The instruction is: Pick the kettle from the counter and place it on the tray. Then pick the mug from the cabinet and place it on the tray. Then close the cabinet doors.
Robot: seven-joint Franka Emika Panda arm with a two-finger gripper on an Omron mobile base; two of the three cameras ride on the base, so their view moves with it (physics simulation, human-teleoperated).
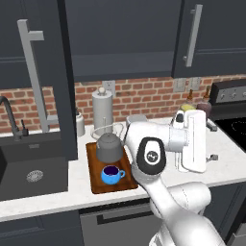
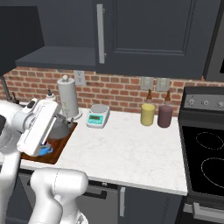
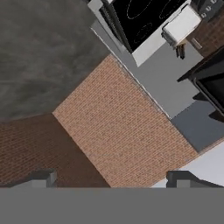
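A: Nearest the cameras is the white arm [image 1: 158, 163], bent over the counter [image 1: 226, 158]. Where is its gripper [image 3: 111, 181]?

B: In the hand view its two dark fingertips [image 3: 41, 178] stand wide apart with nothing between them, facing a brick wall.

A: And the kettle [image 1: 109, 146]?

B: It sits on the tray [image 1: 96, 180], with the mug [image 1: 111, 175] just in front of it on the same tray.

A: The cabinet doors [image 1: 36, 77]?

B: The left one appears swung open; its edge is hard to judge.
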